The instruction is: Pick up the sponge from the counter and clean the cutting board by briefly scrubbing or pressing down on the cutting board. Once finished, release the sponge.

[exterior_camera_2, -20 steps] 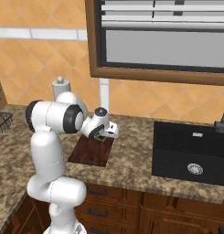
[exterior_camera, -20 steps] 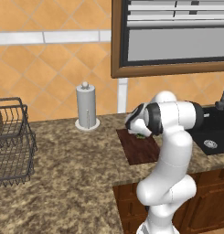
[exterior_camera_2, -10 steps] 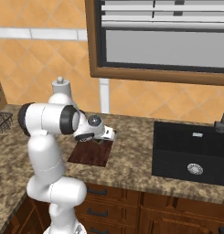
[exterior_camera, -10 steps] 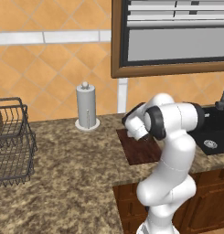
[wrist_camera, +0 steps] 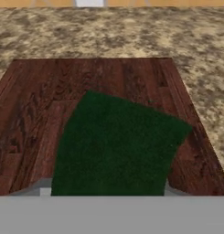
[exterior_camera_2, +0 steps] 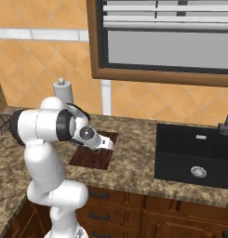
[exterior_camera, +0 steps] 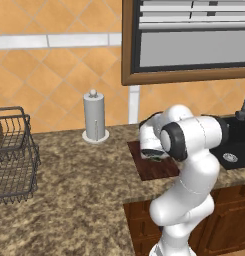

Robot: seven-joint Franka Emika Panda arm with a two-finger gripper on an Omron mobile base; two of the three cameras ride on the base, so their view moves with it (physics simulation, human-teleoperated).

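Note:
The sponge (wrist_camera: 115, 146) is a dark green block, slightly skewed, over the near half of the cutting board (wrist_camera: 45, 100). It sits between my fingertips in the hand view. In the left base view my gripper (exterior_camera: 154, 151) points down at the reddish-brown cutting board (exterior_camera: 156, 170), with the sponge (exterior_camera: 155, 155) a dark sliver under the hand, at or just above the wood. The right base view shows the gripper (exterior_camera_2: 108, 144) low over the far right part of the cutting board (exterior_camera_2: 90, 158). The board lies on the speckled granite counter (exterior_camera: 69, 200).
A paper towel holder (exterior_camera: 95, 116) stands by the tiled wall, left of the board. A wire basket (exterior_camera: 11, 155) sits at the counter's far left. The black sink (exterior_camera_2: 194, 155) and its faucet (exterior_camera_2: 225, 123) lie to the right. A framed window hangs above.
The hand has swung from a sideways tilt to pointing down and has dropped lower onto the cutting board, carrying the sponge with it.

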